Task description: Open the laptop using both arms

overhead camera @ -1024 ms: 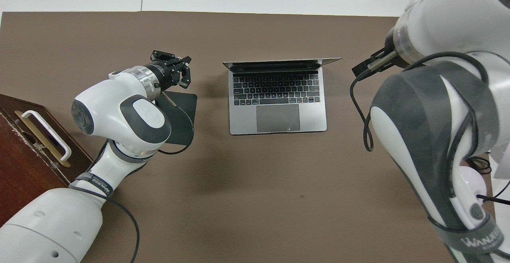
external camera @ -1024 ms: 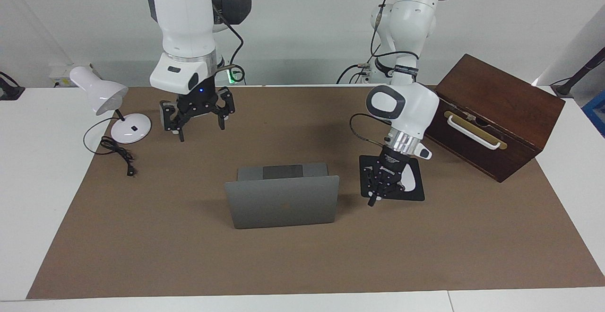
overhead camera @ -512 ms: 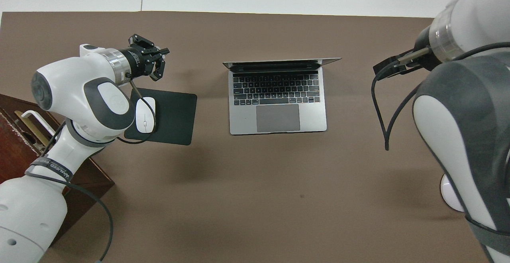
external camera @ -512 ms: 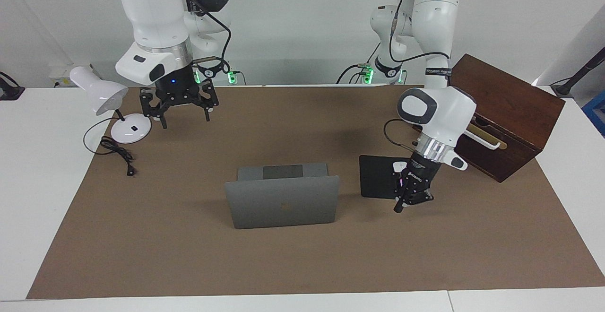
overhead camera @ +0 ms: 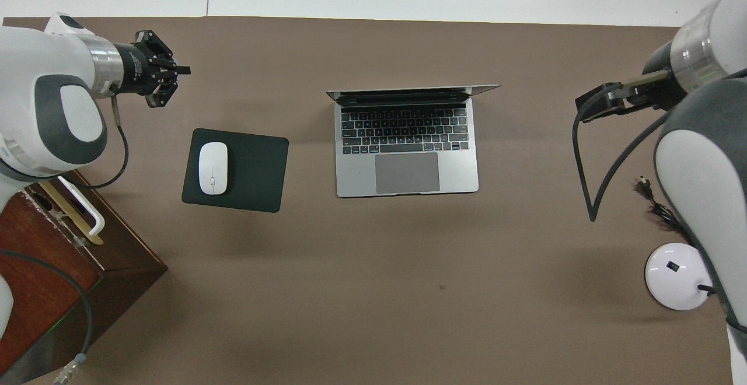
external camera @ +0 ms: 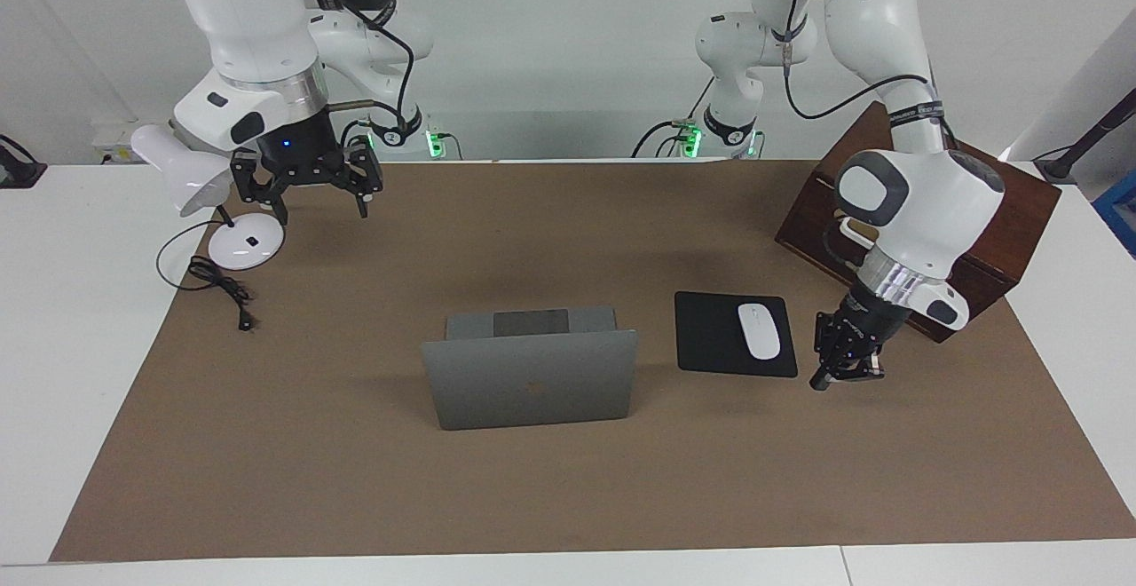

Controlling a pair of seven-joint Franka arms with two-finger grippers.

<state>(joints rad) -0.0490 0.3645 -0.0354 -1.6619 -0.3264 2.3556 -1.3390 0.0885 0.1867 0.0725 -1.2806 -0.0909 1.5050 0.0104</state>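
laptop (external camera: 530, 379) lid up, opening looks done | left gripper (external camera: 824, 381) pinched closed, empty, beside mouse pad (external camera: 733, 345) | right gripper (external camera: 320, 202) spread wide, empty, over desk (external camera: 568, 497)

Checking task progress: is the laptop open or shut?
Open: the laptop's lid stands up and its keyboard and trackpad show in the overhead view.

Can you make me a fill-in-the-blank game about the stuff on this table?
1. The laptop has its lid ____.
2. The white mouse lies on the black ____.
3. The left hand hangs over the brown mat beside the mouse pad with its fingers ____.
4. The white lamp stands toward the ____ arm's end of the table.

Missing words: open; mouse pad; shut; right
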